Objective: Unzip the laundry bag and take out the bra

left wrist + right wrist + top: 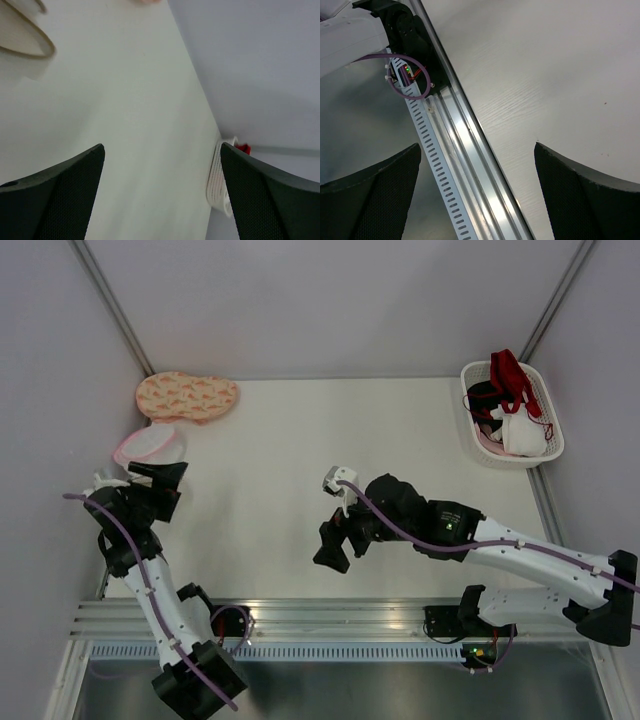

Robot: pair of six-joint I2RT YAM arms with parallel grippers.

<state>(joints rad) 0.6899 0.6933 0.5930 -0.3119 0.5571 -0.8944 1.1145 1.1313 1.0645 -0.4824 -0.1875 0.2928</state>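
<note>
A cream object with a thin brown rim [30, 42] shows only at the top left corner of the left wrist view, beyond my fingers; it looks like the laundry bag, and I can pick it out in the top view. The bra [520, 430], whitish cups with red straps, lies in the white basket [548, 405] at the back right; a red bit [243, 148] shows in the left wrist view. My left gripper [162, 478] [162, 190] is open and empty at the table's left side. My right gripper [340, 545] [477, 190] is open and empty above the table's near edge.
A pink-rimmed white round bag [150, 445] lies just beyond my left gripper, and a flat orange patterned pouch [187, 396] lies behind it. Black and pink garments share the basket. An aluminium rail [470, 165] [330, 615] runs along the near edge. Walls stand on three sides.
</note>
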